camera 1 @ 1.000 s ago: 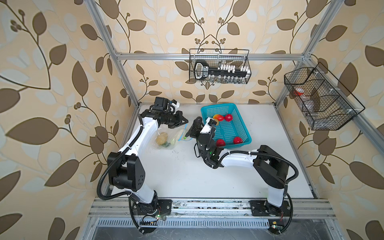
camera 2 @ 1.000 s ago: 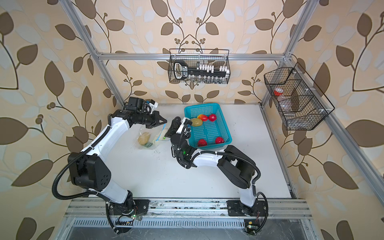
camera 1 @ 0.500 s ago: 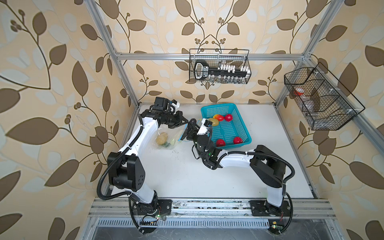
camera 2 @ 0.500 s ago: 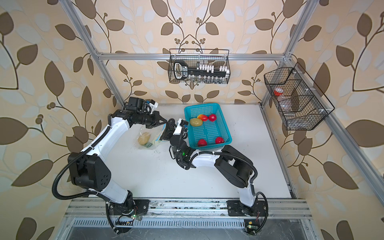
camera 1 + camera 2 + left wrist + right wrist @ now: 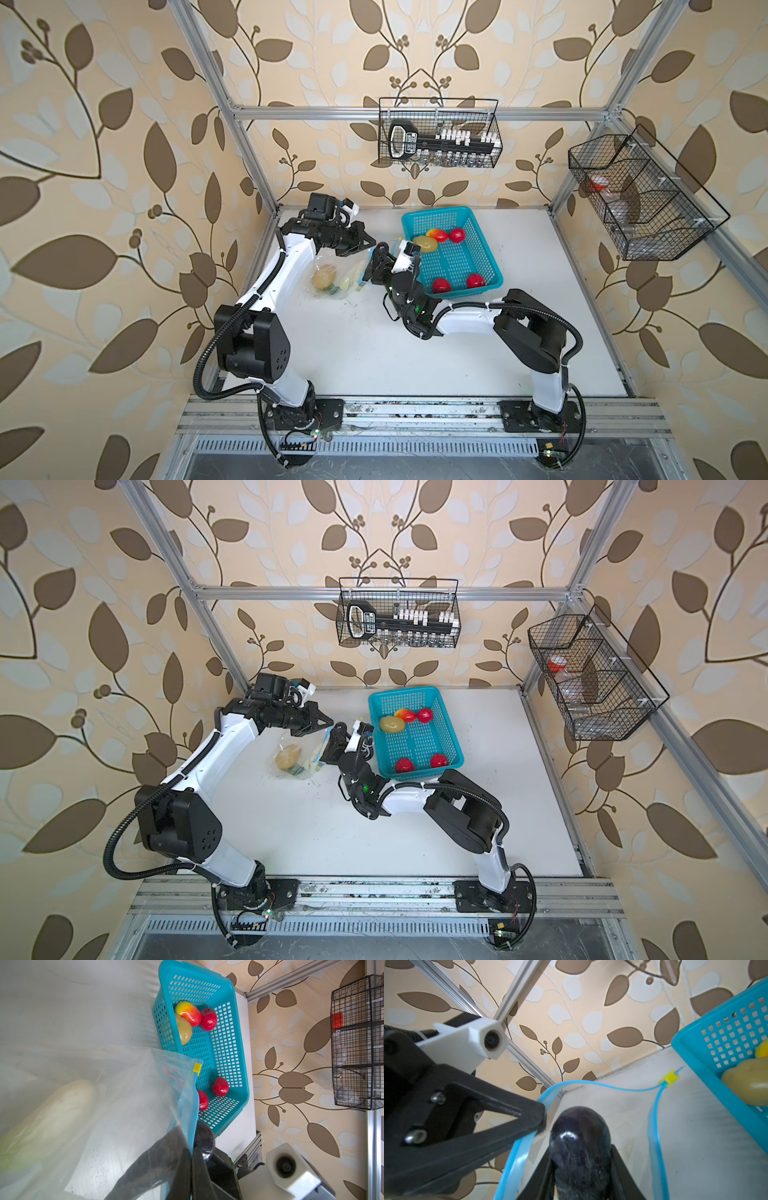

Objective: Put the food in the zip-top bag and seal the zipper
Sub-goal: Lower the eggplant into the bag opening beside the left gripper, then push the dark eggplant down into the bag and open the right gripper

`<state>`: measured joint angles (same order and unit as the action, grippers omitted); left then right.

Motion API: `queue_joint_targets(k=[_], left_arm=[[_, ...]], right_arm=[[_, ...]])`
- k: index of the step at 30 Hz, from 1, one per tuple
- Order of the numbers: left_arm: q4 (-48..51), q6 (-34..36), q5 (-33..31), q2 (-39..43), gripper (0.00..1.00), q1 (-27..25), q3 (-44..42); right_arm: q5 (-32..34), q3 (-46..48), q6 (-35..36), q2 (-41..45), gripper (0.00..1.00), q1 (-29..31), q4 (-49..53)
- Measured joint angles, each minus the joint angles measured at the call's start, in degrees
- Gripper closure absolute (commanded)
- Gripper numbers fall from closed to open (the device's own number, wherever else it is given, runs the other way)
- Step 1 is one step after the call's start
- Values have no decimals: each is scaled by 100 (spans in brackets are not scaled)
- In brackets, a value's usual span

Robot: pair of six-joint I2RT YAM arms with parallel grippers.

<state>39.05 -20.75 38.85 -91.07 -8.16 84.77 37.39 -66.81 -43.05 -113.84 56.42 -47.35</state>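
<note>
The left claw (image 5: 370, 245) is pinched tight on the upper lip of the zipper (image 5: 612, 1086), lifting the zip-top bag (image 5: 332, 274) open on the table (image 5: 415, 365). The right claw (image 5: 581, 1157), partly open, clamps the dark eggplant (image 5: 580, 1142), whose rounded end juts past the fingertips at the bag's mouth (a potato (image 5: 323, 277) and white vegetable (image 5: 52, 1109) lie inside), beside the turquoise basket (image 5: 436, 212)
</note>
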Motion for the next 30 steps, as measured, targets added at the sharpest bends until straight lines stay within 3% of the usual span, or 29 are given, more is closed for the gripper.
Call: queue_joint_targets(k=[10, 17, 25, 30], left_arm=[[17, 227, 59, 0, 100, 0, 0], [20, 282, 146, 26, 100, 2, 0], [37, 306, 168, 76, 100, 0, 0], [37, 315, 168, 96, 100, 2, 0]], right_arm=[[-1060, -507, -138, -258, 100, -328, 632], [-2203, -907, -234, -636, 100, -551, 651], [-2723, -1062, -306, -844, 100, -608, 717], [-2979, -1392, -332, -957, 86, -610, 887]])
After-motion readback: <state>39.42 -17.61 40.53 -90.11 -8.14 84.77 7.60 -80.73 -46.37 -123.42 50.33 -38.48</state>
